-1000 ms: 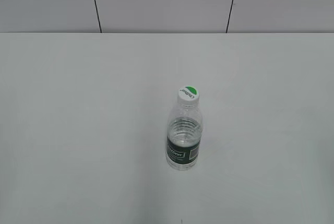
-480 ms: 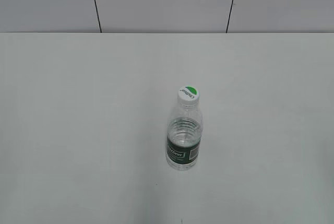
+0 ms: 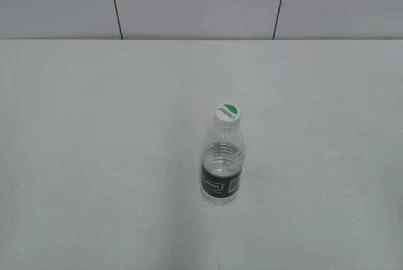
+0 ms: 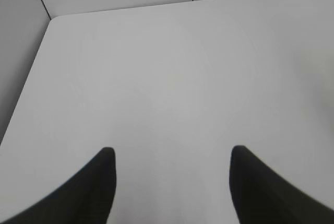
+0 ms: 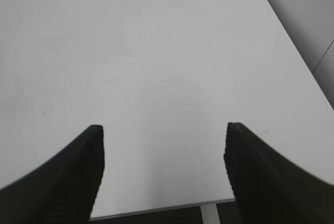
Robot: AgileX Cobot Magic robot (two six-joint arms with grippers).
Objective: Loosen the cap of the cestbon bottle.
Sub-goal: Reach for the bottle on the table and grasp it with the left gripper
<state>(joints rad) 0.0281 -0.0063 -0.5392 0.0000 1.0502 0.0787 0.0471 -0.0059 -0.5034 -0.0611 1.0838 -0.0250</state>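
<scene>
The cestbon bottle point(image 3: 221, 169) stands upright on the white table point(image 3: 94, 144) in the exterior view, a little right of the middle. It is clear and ribbed, with a dark green label band low on its body. Its white cap point(image 3: 227, 112) with the green half-circle sits on top. Neither gripper shows in the exterior view. My left gripper point(image 4: 172, 153) is open and empty over bare table. My right gripper point(image 5: 164, 130) is open and empty above the table near its edge. The bottle shows in neither wrist view.
A grey panelled wall point(image 3: 201, 2) rises behind the table's far edge. The left wrist view shows the table's rounded far corner point(image 4: 52, 19) by the wall. The right wrist view shows the table's edge point(image 5: 156, 209) and a white leg point(image 5: 209, 214) below.
</scene>
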